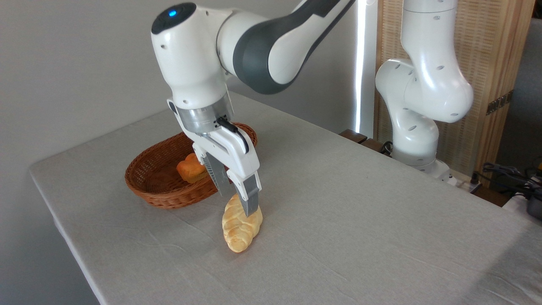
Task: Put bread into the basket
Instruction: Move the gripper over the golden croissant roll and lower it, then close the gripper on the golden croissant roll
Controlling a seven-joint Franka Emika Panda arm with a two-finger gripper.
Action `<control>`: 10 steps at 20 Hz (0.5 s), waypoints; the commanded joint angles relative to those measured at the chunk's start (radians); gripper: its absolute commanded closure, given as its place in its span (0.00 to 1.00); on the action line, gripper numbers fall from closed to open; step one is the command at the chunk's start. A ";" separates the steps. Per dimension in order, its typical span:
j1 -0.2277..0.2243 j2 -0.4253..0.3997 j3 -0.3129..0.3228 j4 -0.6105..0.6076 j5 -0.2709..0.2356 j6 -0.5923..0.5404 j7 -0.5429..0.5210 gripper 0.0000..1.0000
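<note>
The gripper [238, 203] is down low over the bread [240, 228], fingers pointing at the table [360, 220] and fully open, one fingertip [250, 207] in front of the loaf's upper end and the other at its far side (whether either actually touches the crust, I cannot tell). Nothing is clamped between them. The bread lies flat on the grey cloth, a braided golden loaf set lengthwise toward the near edge of the table, just beside the basket [159, 197] and outside its rim. The basket sits toward the table's left corner, and there's a small orange bun [190, 168] lying inside it, partly hidden behind the gripper's body. Behind, at the far right edge of the table, stands the arm's white base [417, 127].
</note>
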 commanded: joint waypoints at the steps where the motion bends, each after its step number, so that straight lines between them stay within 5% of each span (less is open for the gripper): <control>1: -0.002 0.021 0.006 -0.018 0.011 0.044 0.000 0.00; 10: -0.002 0.089 0.004 -0.017 0.011 0.104 0.000 0.00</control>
